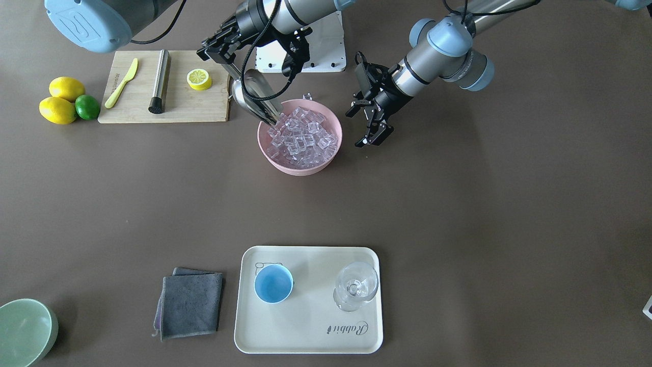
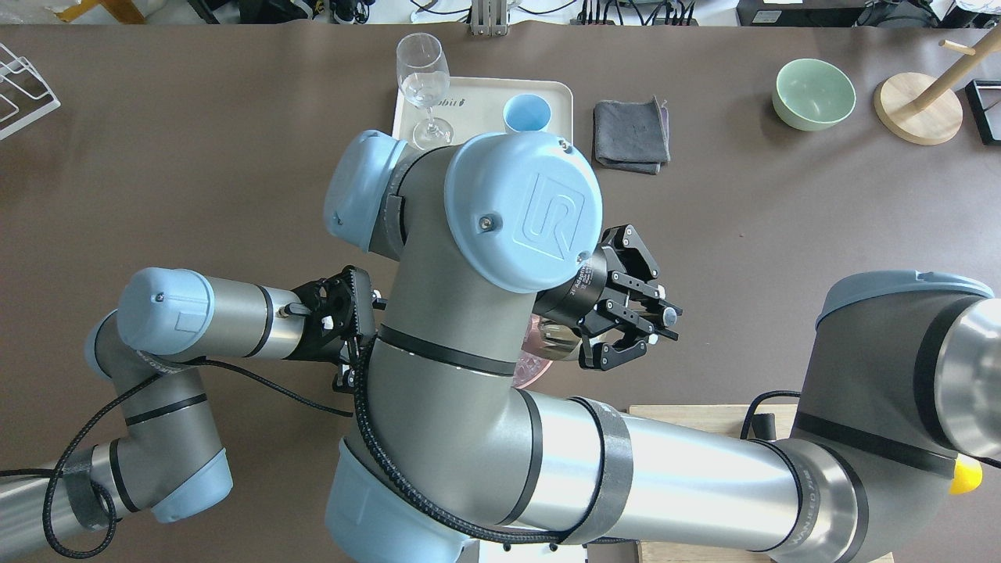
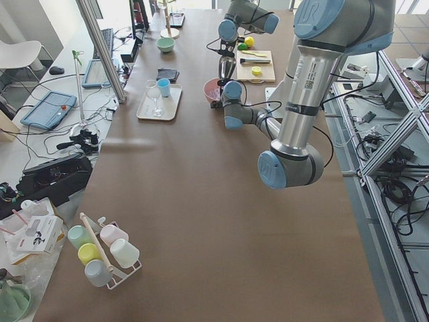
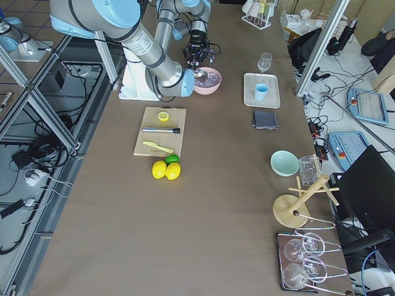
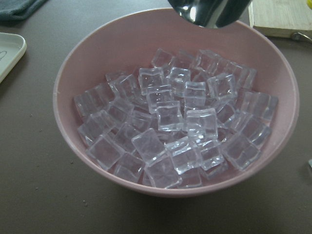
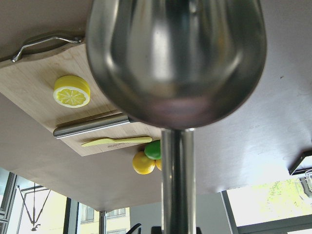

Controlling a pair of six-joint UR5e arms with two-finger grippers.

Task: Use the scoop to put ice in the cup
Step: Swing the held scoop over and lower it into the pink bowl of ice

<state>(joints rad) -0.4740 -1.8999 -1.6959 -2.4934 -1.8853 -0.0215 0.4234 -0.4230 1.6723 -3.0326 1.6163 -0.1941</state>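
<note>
Brown table [image 1: 458,204]: pink bowl [image 1: 285,165] and wooden cutting board [image 1: 178,109] sit by the robot's edge, with 2 lemons [image 1: 57,110] and 1 lime [image 1: 87,107] bunched just beside the board. Along the opposite edge there's a cream tray [image 1: 310,326], a grey cloth [image 1: 191,306] next to it, and a pale green bowl [image 1: 25,331] further along.

pink bowl [image 1: 299,165] (clear ice [image 1: 303,136])
</note>
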